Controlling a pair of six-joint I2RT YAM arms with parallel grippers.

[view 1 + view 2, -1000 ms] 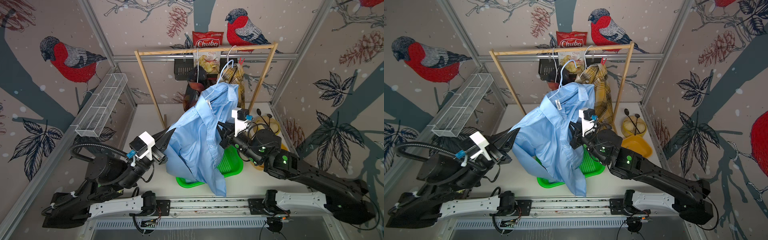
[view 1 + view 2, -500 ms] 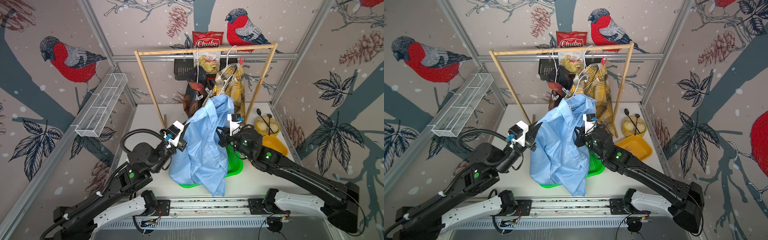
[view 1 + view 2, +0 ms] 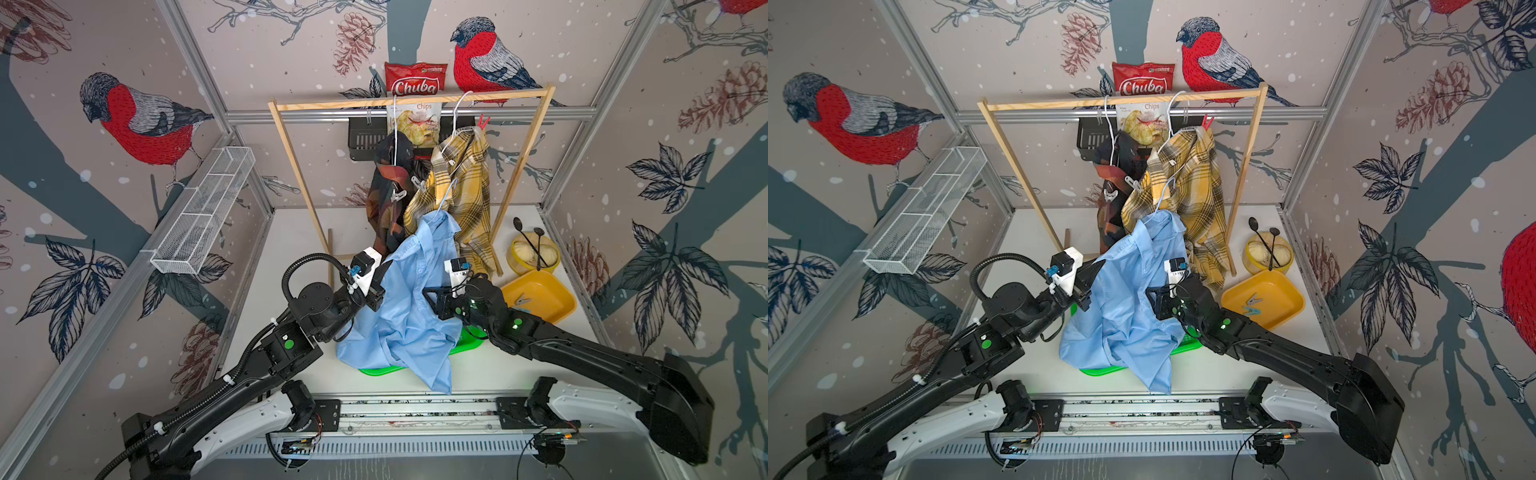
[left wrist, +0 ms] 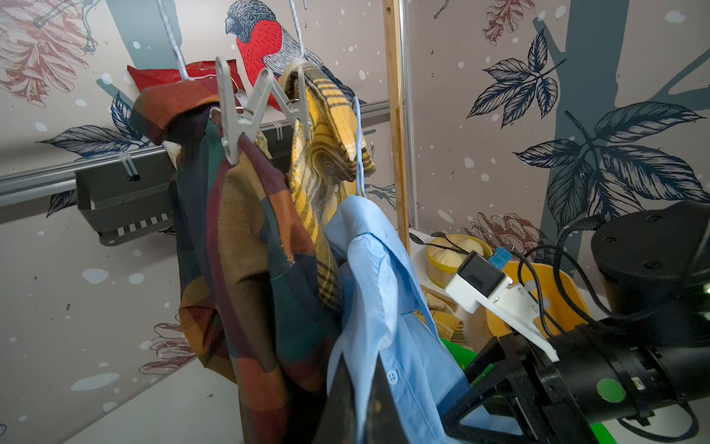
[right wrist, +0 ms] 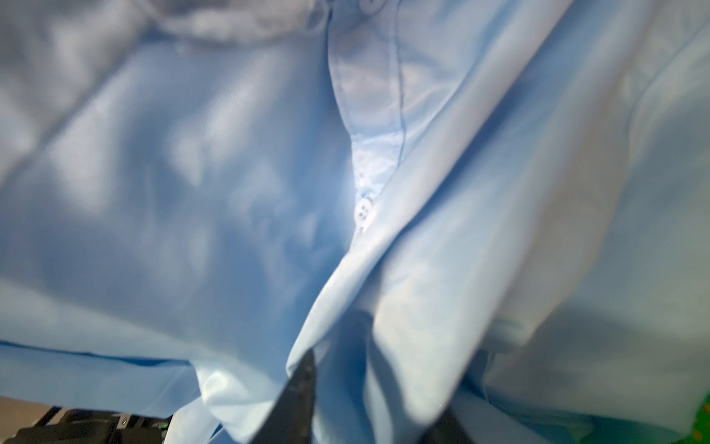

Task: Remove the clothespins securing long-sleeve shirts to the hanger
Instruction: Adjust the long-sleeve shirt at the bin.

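3 shirts in play. The check shirt (image 3: 386, 208) and plaid shirt (image 3: 461, 174) hang from the wooden rail (image 3: 332, 104) at the far side. The blue shirt (image 3: 407, 316) slumps lower and nearer, over the green tray (image 3: 374, 370) on the counter (image 3: 291, 232).

The left end effector (image 3: 384, 270) is pressed together on the blue shirt's left edge. The right end effector (image 3: 430, 302) stands apart, with blue cloth bulging between its fingers. No clip shows on the blue shirt.

The grey clothespin (image 4: 234, 119) bites the check shirt's shoulder, far of and above both end effectors; the left arm looks nearer. Its long axis is near upright, handles up, mouth down on the cloth. The second grey clothespin (image 4: 294, 107) sits just beside it on the plaid collar, leaning. 1 red clothespin (image 3: 482, 121) stands at the plaid shirt's right shoulder. 2 loose clothespins (image 3: 524, 299) lie in the yellow tray (image 3: 557, 307).
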